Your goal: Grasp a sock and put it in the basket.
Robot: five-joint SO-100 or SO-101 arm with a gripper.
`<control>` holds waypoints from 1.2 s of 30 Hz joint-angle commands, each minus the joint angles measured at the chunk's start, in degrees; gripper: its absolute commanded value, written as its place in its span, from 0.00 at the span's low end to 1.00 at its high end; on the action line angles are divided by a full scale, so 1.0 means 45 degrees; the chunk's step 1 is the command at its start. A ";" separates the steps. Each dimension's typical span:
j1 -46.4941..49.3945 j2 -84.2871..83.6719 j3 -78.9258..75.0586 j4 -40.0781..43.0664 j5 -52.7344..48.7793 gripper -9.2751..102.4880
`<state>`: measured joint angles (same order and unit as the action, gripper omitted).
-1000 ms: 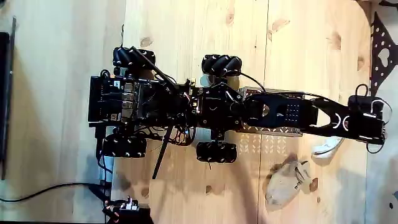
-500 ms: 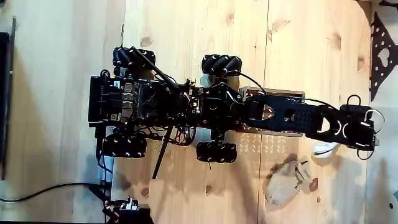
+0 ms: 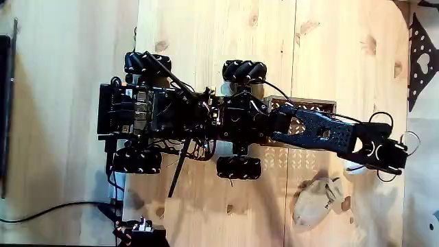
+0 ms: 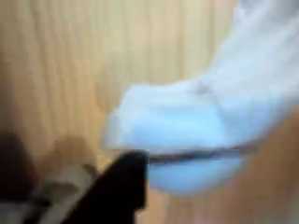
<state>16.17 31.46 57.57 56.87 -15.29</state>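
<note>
Here the black arm's gripper (image 3: pixel 392 159) hangs directly over the small white sock (image 3: pixel 354 168) on the pale wooden surface (image 3: pixel 206 41); in the wrist view the sock (image 4: pixel 192 121) looms blurred against a dark fingertip (image 4: pixel 121 182); whether the jaws are open cannot be told; the grasp seems imminent, then a swing back to the perforated dark-rimmed basket (image 3: pixel 312 104); the larger beige-grey sock (image 3: pixel 315 201) lies near, risking a mistaken pick.
</note>
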 commanded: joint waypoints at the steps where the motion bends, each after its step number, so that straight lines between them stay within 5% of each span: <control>1: 0.0078 -0.0371 -0.0430 -0.0313 -0.0117 0.56; 11: -0.0762 -0.2461 -0.0449 -0.3672 -0.0215 0.53; 19: -0.2520 -0.2422 -0.0430 -0.6406 0.0586 0.23; 25: -0.2676 -0.2324 -0.0449 -0.7012 0.0254 0.08; 36: -0.2051 0.1035 -0.0313 -0.4941 -0.0137 0.08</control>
<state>6.94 26.37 57.39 32.34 -16.08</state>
